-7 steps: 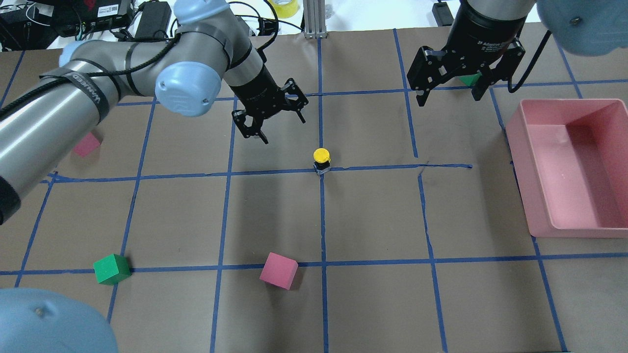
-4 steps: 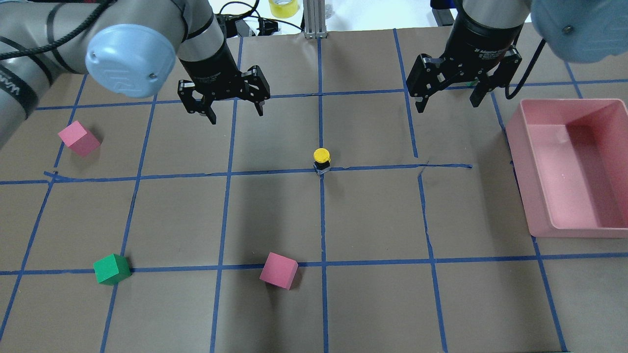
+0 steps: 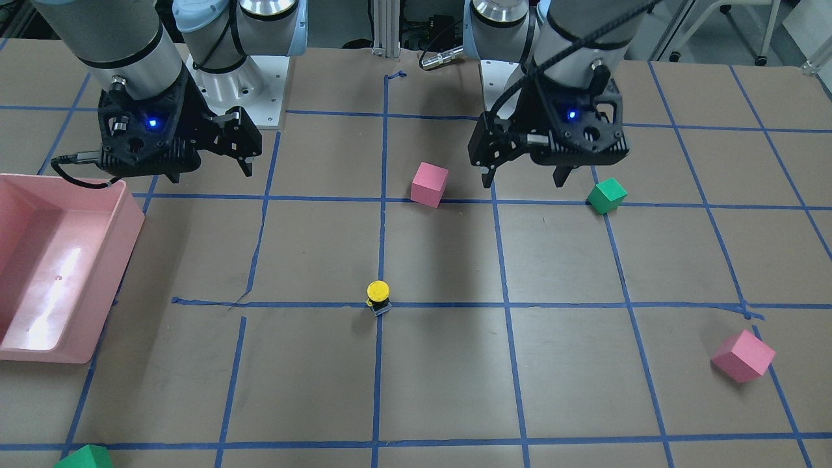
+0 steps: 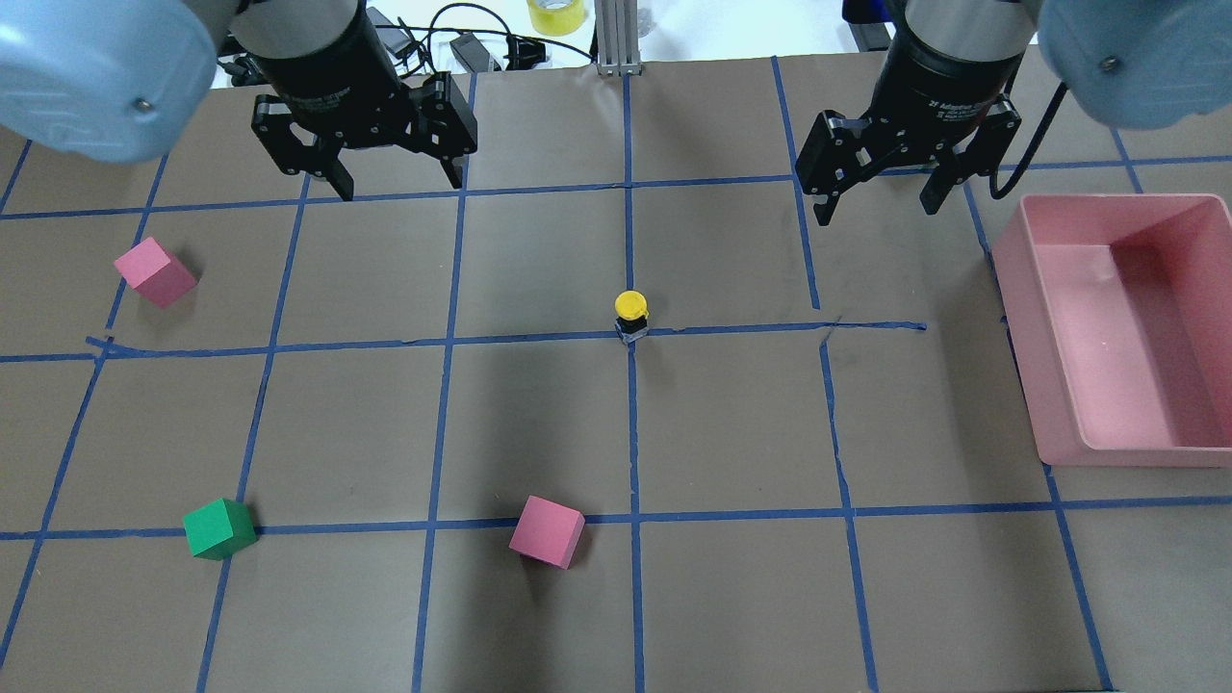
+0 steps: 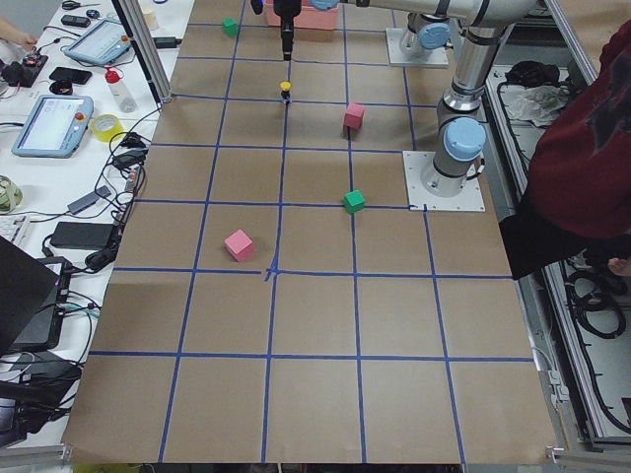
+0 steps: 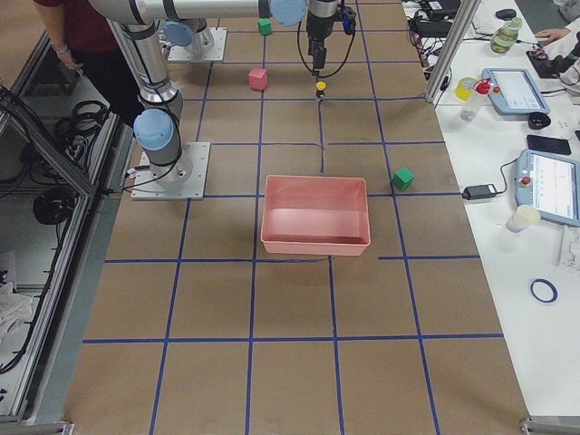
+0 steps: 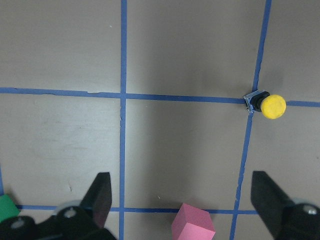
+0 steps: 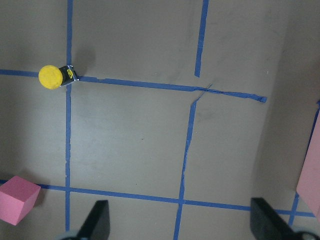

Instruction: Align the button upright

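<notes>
**Now upright, the button stands alone as the left arm backs off**

Overhead: the tiny push-button with round yellow cap, black collar and grey blocky base stands cap-up on the brown-paper worktop, at a crossing of blue tape lines. The left pincer has pulled back from just beside it to the far edge, spread wide and holding nothing. The right pincer hangs equally wide and empty near the pink plastic bin. I judge the alignment done.

Front-facing: the button stands free, and the nearest pink foam cube is well apart, so there is open room on every side.

Left wrist: the button sits at upper right, far from the spread fingertips.

Right wrist: it sits at upper left, with the bin's rim at the opposite edge.
</notes>
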You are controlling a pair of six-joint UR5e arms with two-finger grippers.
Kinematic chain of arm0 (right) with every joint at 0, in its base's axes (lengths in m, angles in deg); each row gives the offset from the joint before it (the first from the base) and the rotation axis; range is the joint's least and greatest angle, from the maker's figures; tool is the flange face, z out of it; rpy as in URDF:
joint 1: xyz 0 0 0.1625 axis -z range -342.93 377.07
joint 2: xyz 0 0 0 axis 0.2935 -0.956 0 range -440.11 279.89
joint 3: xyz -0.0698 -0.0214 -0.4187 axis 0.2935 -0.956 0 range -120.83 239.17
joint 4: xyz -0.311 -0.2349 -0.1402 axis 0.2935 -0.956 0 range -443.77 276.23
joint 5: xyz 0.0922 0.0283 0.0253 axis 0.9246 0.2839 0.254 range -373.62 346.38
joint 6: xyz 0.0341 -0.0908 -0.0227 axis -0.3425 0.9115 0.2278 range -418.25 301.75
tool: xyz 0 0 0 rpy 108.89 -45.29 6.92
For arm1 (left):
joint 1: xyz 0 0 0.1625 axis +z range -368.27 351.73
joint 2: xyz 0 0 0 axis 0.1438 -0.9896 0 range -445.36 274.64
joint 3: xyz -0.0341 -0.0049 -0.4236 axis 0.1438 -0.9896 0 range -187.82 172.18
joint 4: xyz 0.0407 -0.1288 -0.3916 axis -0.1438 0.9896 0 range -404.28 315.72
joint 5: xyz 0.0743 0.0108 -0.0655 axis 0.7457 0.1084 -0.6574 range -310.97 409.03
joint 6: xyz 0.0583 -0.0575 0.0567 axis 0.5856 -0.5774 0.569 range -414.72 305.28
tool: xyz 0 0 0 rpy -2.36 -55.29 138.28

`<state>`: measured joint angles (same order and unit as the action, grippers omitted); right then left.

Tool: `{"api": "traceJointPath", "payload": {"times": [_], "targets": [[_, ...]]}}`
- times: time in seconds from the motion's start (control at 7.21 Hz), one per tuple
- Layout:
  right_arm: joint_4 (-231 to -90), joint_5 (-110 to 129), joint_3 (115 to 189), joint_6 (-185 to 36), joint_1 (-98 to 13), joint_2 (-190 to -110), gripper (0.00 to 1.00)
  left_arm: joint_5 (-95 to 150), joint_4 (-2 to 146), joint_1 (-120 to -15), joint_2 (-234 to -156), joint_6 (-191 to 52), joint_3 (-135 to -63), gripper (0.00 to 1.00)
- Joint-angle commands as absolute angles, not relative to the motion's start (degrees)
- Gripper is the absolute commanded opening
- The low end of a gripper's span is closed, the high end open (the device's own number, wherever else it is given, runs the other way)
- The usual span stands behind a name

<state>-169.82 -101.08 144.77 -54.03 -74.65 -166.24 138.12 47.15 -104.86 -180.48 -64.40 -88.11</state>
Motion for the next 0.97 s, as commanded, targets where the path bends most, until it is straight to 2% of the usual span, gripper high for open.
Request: {"api": "traceJointPath", "payload": {"times": [0.0,0.42,0.83], "targets": [[-169.82,-100.55,144.78,-54.12,-74.69,-166.16,1.00,137.72,49.41,-104.78,-178.70,-61.40,-87.09,1.00],[-169.82,-101.07,145.30,-54.03,-74.60,-166.16,1.00,138.60,47.23,-104.07,-176.86,-56.82,-89.37,1.00],[-169.82,-101.07,145.92,-53.94,-74.60,-166.16,1.00,138.25,33.28,-103.81,-177.20,-56.91,-97.09,1.00]]}}
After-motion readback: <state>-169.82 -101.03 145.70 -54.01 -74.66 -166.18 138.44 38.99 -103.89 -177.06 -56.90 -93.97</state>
